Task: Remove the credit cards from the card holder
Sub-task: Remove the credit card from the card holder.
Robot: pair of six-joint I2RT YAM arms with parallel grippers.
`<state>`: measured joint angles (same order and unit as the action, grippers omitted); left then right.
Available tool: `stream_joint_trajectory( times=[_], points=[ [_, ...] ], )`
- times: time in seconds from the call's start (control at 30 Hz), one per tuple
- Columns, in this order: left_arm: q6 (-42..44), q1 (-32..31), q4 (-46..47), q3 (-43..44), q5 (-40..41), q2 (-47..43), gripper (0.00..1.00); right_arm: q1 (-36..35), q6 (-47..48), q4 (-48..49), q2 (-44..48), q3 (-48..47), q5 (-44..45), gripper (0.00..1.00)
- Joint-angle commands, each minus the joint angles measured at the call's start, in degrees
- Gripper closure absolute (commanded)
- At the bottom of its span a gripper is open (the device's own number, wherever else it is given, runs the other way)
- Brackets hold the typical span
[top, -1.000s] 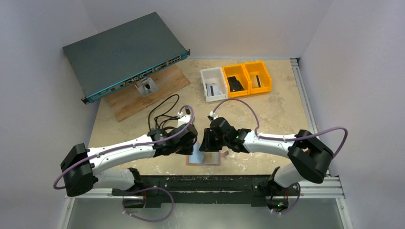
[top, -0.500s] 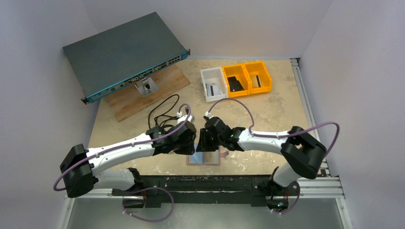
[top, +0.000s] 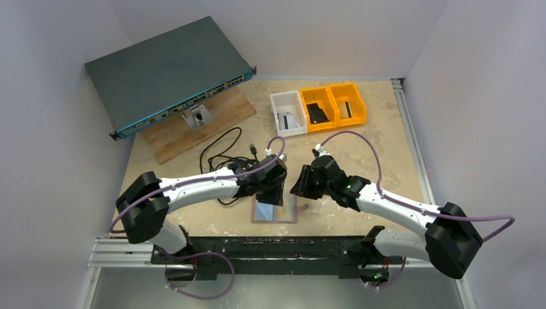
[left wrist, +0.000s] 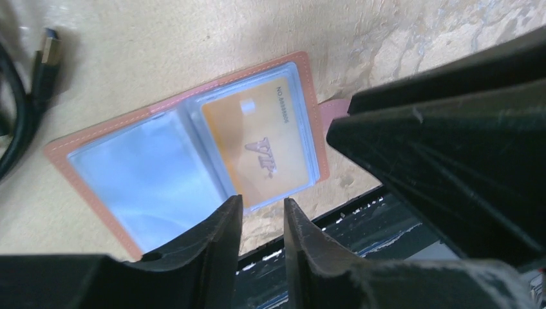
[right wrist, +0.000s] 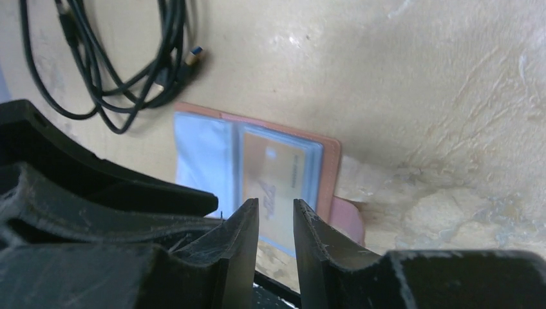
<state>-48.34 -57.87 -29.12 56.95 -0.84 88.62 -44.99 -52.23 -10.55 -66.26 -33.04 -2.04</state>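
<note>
Three grey walls (top: 51, 129), mottled beige table (top: 373, 148)

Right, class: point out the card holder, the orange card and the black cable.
card holder (left wrist: 96, 138), left wrist view, pink-brown rim.
orange card (left wrist: 261, 145), left wrist view, its face.
black cable (right wrist: 116, 84), right wrist view, coiled loop.

The card holder (top: 275, 211) lies open by the table's near edge — the left gripper (top: 275, 193) hangs right above it, blocking the way down. 1 black cable (top: 222, 153) coils just behind; bare tabletop (top: 373, 151) lies open rightward, the right gripper (top: 301, 187) beside it.
</note>
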Motion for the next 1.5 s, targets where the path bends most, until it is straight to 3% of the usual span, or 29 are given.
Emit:
stream_joint_trajectory(
  times=[0.0,0.53,0.9,1.4,1.47],
  points=[
    [1.76,-0.01,3.33,1.92,-2.49,3.98,0.76,-0.27,0.69,0.73,0.08,1.82,-1.19,0.74],
    [-0.01,0.15,2.31,-0.43,3.73,9.16,1.0,-0.36,3.2,4.64,-4.7,1.74,-4.13,0.74],
    [-1.07,0.56,3.99,-1.91,2.54,11.69,1.0,-0.86,2.45,6.08,-6.16,1.44,-5.28,0.74],
    [0.46,0.79,6.93,-4.41,2.74,6.78,1.0,-1.85,0.04,5.82,-6.71,1.67,-5.04,0.7],
    [2.12,-0.42,5.53,-2.97,4.84,5.52,0.91,-1.13,-0.76,3.26,-4.41,1.79,-2.46,0.67]
  ],
)
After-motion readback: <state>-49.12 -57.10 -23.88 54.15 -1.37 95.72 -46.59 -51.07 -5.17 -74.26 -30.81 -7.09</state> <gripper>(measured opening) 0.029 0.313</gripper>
